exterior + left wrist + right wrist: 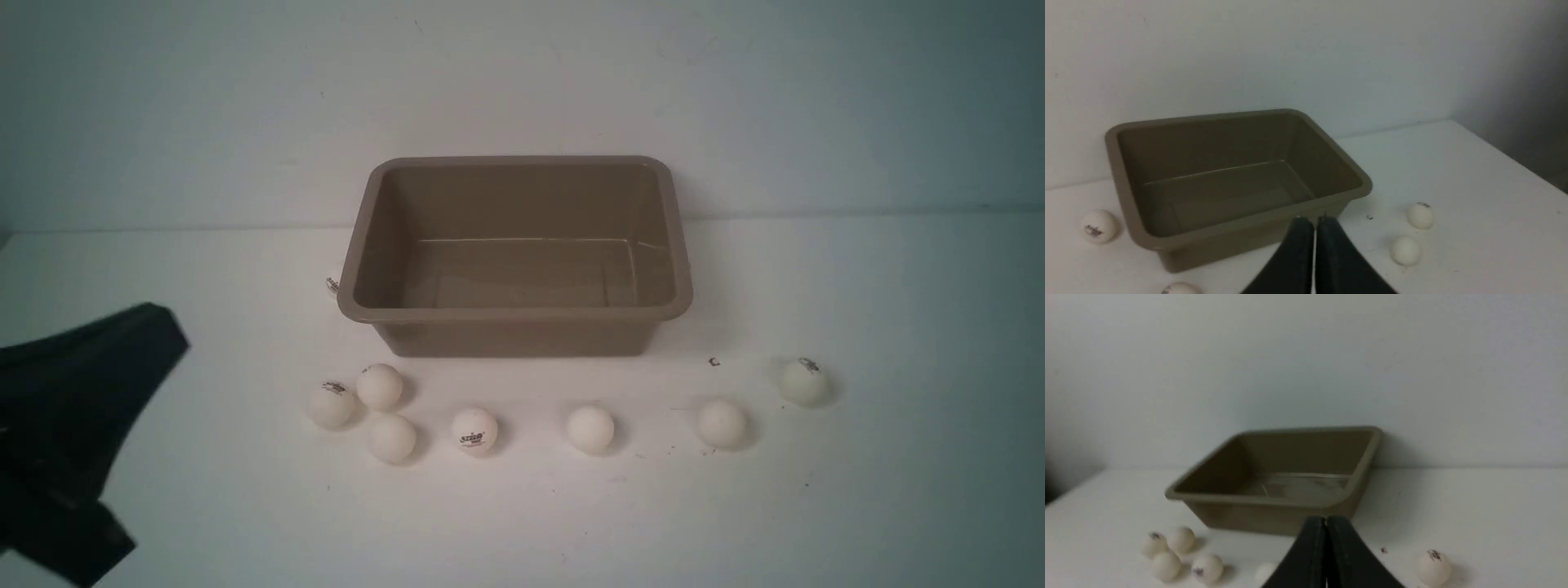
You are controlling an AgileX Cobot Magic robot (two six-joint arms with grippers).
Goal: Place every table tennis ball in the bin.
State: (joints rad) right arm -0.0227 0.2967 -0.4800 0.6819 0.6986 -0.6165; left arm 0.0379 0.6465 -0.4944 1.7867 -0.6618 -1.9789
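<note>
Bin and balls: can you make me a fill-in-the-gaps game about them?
In front of the bin lie ___ table tennis balls.
Inside the bin there are ___ of them.
One more ball peeks out at the bin's ___ side.
The left gripper and the right gripper are both ___.
Missing words: seven, zero, left, shut.

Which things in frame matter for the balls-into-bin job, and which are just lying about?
Job:
- bin, nothing in it
- table tennis balls: seven in front of the bin, one half hidden by its left wall
- left gripper and right gripper, both shut, holding nothing

Lying about:
- small dark mark on the table
</note>
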